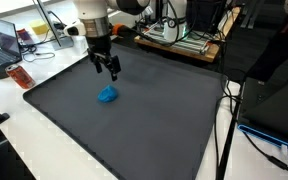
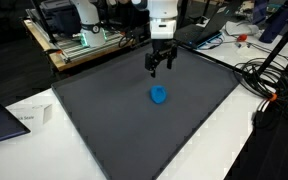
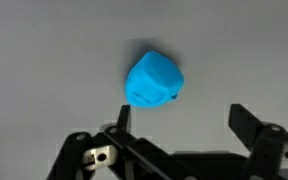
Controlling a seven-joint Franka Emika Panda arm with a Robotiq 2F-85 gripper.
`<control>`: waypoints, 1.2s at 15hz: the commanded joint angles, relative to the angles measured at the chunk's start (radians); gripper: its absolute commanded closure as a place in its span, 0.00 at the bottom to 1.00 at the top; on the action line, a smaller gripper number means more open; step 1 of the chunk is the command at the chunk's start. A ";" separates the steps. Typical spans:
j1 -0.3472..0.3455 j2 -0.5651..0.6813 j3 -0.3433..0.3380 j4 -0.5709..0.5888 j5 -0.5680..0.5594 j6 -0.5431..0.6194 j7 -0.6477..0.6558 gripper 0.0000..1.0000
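Observation:
A small bright blue lump lies on a dark grey mat; it also shows in an exterior view and fills the upper middle of the wrist view. My gripper hangs above the mat, a little behind the lump, also seen in an exterior view. In the wrist view its two black fingers are spread apart with nothing between them. The lump sits just beyond the fingertips, nearer the left finger.
The mat covers a white table. Laptops and a red object sit by one mat corner. Electronics racks stand behind the mat. Cables and a paper sheet lie off the mat's edges.

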State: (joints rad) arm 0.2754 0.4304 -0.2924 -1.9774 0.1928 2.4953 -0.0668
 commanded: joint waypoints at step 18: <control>-0.241 0.431 0.222 0.822 -0.171 -0.741 0.125 0.00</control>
State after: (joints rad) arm 0.0577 0.7780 -0.0946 -1.3032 0.0642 1.8325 0.0604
